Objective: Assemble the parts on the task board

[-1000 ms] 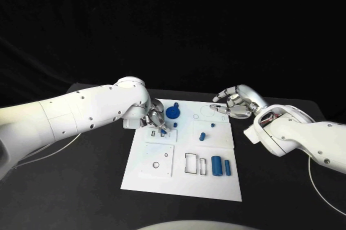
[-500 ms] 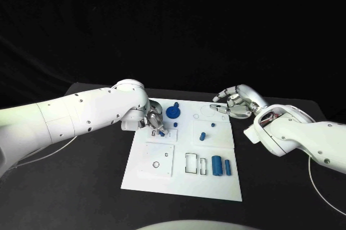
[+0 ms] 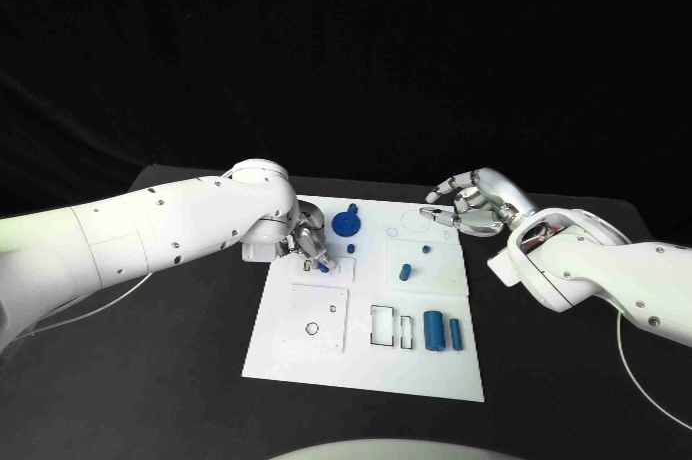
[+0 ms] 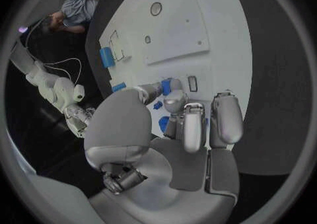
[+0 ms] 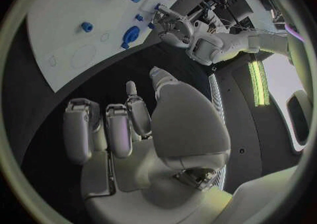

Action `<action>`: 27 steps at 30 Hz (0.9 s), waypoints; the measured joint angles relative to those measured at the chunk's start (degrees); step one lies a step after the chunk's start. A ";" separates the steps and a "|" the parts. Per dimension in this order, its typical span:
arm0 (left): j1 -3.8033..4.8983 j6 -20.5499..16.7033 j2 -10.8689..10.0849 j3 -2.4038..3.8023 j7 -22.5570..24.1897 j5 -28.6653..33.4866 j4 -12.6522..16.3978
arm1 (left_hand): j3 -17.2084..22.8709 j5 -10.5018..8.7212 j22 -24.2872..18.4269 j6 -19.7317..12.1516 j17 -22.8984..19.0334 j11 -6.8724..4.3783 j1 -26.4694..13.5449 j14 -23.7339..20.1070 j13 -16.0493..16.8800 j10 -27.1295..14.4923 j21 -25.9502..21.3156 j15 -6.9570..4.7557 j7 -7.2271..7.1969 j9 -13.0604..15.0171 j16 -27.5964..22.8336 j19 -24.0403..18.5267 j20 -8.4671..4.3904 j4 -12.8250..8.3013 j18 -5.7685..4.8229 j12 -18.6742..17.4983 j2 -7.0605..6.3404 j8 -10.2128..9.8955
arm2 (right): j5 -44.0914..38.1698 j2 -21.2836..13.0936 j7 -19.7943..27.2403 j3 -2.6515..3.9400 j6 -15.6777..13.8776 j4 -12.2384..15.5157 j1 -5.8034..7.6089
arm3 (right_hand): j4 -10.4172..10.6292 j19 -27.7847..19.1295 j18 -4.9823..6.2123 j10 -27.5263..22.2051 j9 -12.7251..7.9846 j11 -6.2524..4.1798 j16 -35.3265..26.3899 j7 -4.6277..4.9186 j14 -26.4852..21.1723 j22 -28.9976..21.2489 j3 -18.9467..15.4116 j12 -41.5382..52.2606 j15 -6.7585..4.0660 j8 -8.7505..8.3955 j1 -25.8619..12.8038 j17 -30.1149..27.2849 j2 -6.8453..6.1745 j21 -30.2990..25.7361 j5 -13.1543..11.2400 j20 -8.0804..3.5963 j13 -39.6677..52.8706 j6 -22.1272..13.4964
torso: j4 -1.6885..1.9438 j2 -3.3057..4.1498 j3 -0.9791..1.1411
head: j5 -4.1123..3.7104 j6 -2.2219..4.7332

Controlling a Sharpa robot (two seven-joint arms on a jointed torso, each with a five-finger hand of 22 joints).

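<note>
Small blue plastic peg [image 3: 326, 266] is pinched at my left hand [image 3: 307, 239] fingertips, right over the little slot near the left edge of the flat white task board [image 3: 325, 360]. So I reckon I'm mid-insertion, and next it needs lining up square and a gentle push down. My right hand [image 3: 469, 206] hovers at the board's far right corner, fingers loosely curled, holding nothing. Blue gear-shaped part [image 3: 346, 222] sits just beside my left hand, two blue cylinders [image 3: 441, 333] wait near the front.
</note>
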 measured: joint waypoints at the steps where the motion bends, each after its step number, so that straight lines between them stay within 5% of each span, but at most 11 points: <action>1: -0.01 0.00 0.00 -0.01 0.00 0.00 0.01 | 0.00 0.00 0.00 0.00 0.00 0.00 0.00 0.00 0.00 0.00 0.00 0.00 0.00 0.00 0.00 0.00 0.00 0.00 0.00 0.00 0.00 0.01 | 0.00 0.00 0.00 0.00 0.00 0.00 0.00 | 0.00 0.00 0.00 0.00 0.00 0.00 0.00 0.00 0.00 0.00 0.00 0.00 0.00 0.00 0.00 0.00 0.00 0.00 0.00 0.00 0.00 0.00 | -0.01 -0.01 0.01 | 0.01 0.00; 27: -0.01 0.20 0.49 -0.09 -0.11 0.37 -0.66 | -0.15 0.00 0.23 0.12 0.00 0.01 0.00 0.00 0.58 0.01 0.00 0.00 0.09 0.02 0.00 0.00 0.00 -0.16 0.00 0.34 0.00 0.02 | -0.08 -0.03 0.03 0.00 -0.05 0.05 0.00 | 0.00 0.00 0.00 0.00 0.04 0.00 0.00 0.00 0.00 -0.02 0.00 0.00 0.00 0.00 0.00 -0.01 0.00 0.00 0.23 0.00 0.00 0.00 | -0.01 0.01 -0.02 | 0.01 -0.20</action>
